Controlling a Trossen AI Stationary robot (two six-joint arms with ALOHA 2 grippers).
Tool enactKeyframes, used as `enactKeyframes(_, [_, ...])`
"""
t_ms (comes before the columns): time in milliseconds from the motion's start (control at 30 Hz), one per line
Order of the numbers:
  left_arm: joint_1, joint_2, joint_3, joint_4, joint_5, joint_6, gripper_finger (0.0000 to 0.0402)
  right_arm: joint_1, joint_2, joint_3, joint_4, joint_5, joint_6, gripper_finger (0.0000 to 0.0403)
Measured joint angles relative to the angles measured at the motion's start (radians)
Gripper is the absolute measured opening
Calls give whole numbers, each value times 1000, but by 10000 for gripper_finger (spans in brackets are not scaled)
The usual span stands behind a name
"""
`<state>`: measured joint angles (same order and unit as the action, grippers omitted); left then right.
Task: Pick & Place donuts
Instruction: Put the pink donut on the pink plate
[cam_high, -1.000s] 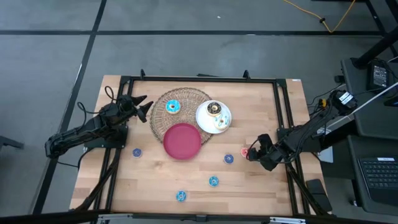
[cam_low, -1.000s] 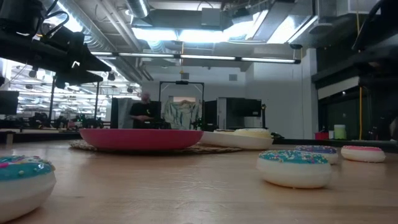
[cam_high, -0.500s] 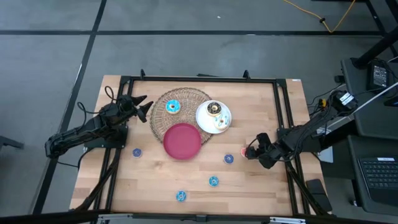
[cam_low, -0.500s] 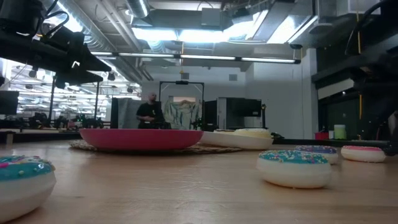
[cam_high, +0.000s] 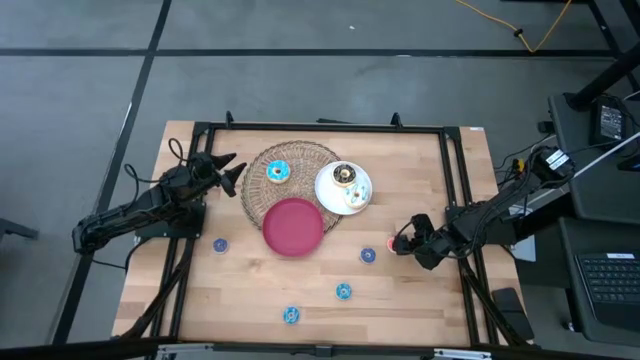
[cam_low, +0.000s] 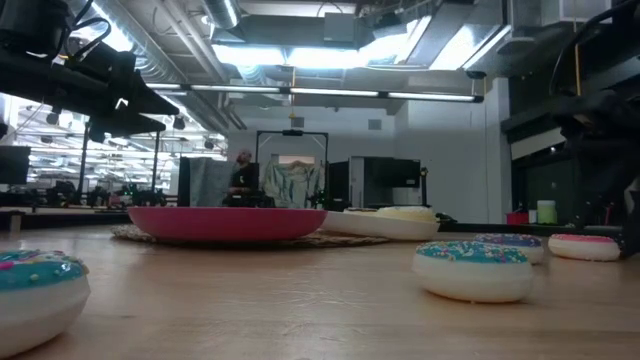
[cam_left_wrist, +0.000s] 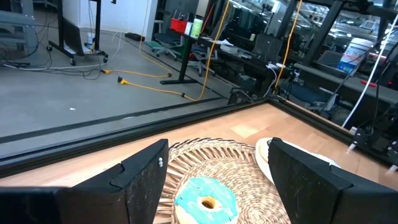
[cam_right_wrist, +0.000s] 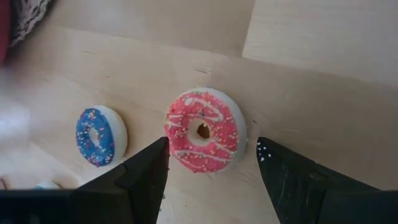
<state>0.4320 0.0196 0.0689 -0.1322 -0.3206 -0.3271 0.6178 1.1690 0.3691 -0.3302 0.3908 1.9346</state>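
Observation:
A red-iced donut (cam_right_wrist: 204, 129) lies flat on the table near its right side (cam_high: 392, 243). My right gripper (cam_right_wrist: 211, 168) hangs over it, pointing steeply down, open, one finger on either side and clear of it. A blue donut (cam_right_wrist: 99, 135) lies close by (cam_high: 367, 255). On the wicker mat (cam_high: 290, 165) rests a cyan donut (cam_left_wrist: 205, 200), and my left gripper (cam_high: 230, 172) waits open and level at the mat's left. A chocolate donut (cam_high: 345, 176) sits on the white plate (cam_high: 330, 190). More small donuts lie toward the near edge (cam_high: 343, 291) (cam_high: 291, 316) and at the left (cam_high: 219, 244).
A red plate (cam_high: 293, 226) overlaps the mat's near side, and shows in the low view (cam_low: 225, 222). Black frame rails (cam_high: 460, 200) run along the table's sides. Bare wood lies between the red plate and the near edge. A person stands in the room far behind.

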Motion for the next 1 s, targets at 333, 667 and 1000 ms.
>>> enactKeyframes(333, [0,0,0,0,0,0,267,0,-2,-25,25,-20,-1,199])
enactKeyframes(667, [0,0,0,0,0,0,267,0,1,-27,29,-37,1,123])
enactKeyframes(1000, [0,0,0,0,0,0,267,0,1,-18,7,-21,-59,52])
